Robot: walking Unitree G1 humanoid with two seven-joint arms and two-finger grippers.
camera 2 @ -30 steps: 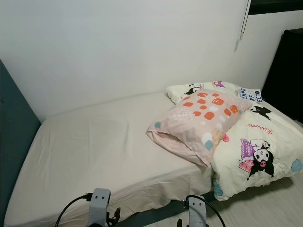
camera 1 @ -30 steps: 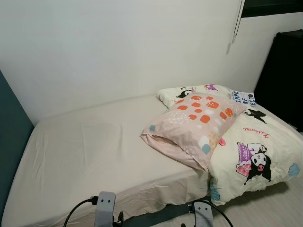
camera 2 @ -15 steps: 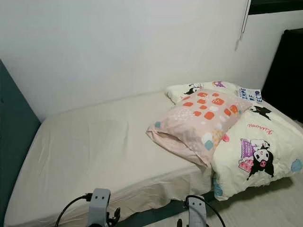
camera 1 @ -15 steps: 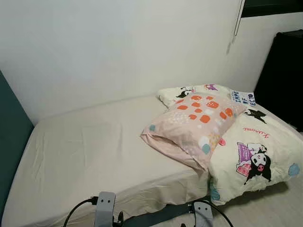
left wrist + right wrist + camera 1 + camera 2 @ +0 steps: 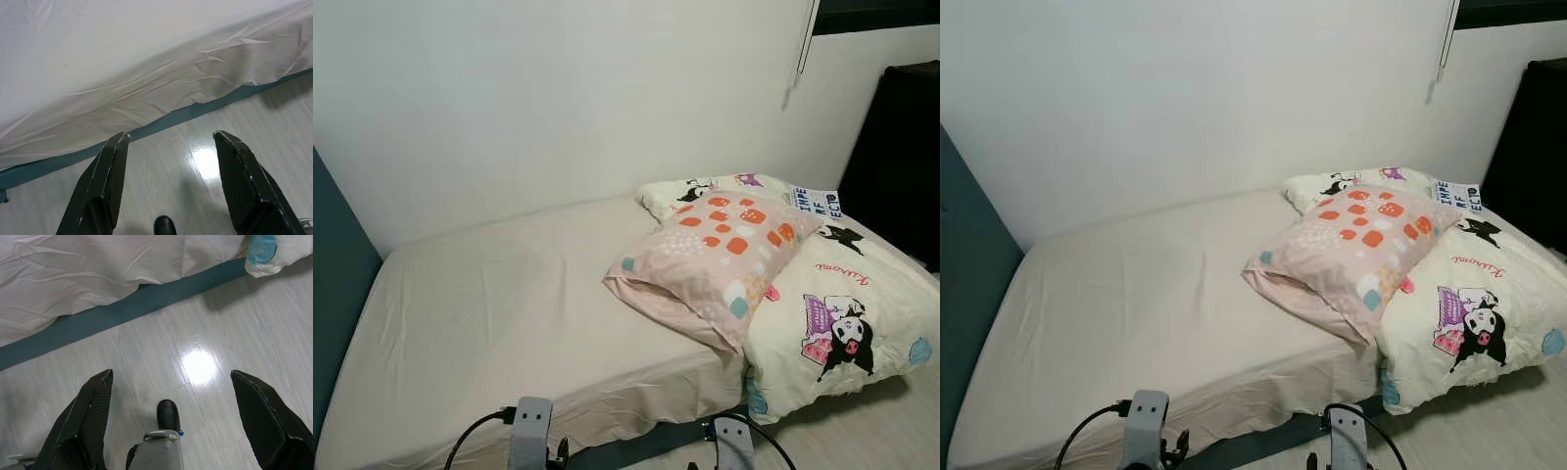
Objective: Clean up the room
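Pillow [image 5: 717, 257]: pink, with orange, white and teal patches; lies tilted on the right half of the bed, its right side propped on the quilt, its open end toward the near edge.
Quilt [image 5: 847, 323]: cream, printed with cartoon figures and teal dots; bunched at the bed's right end, its near corner hanging over the edge toward the floor.
Card [image 5: 817, 204]: white with dark block letters; rests on the quilt's far part, just right of the pillow.
Sheet [image 5: 499, 323]: cream, wrinkled, bare over the bed's left and middle; drapes over the near edge down to a teal base [image 5: 122, 308].
Headboard [image 5: 337, 284]: teal, at the bed's left end.
Wall [image 5: 558, 98]: white, behind the bed; a cord [image 5: 800, 59] hangs at far right, beside a black cabinet [image 5: 901, 157].
Floor [image 5: 205, 347]: pale wood, glossy.
Left gripper [image 5: 171, 186]: low, over the floor by the bed's near edge, fingers spread wide, empty.
Right gripper [image 5: 171, 426]: low, over the floor near the quilt's hanging corner, fingers spread wide, empty.
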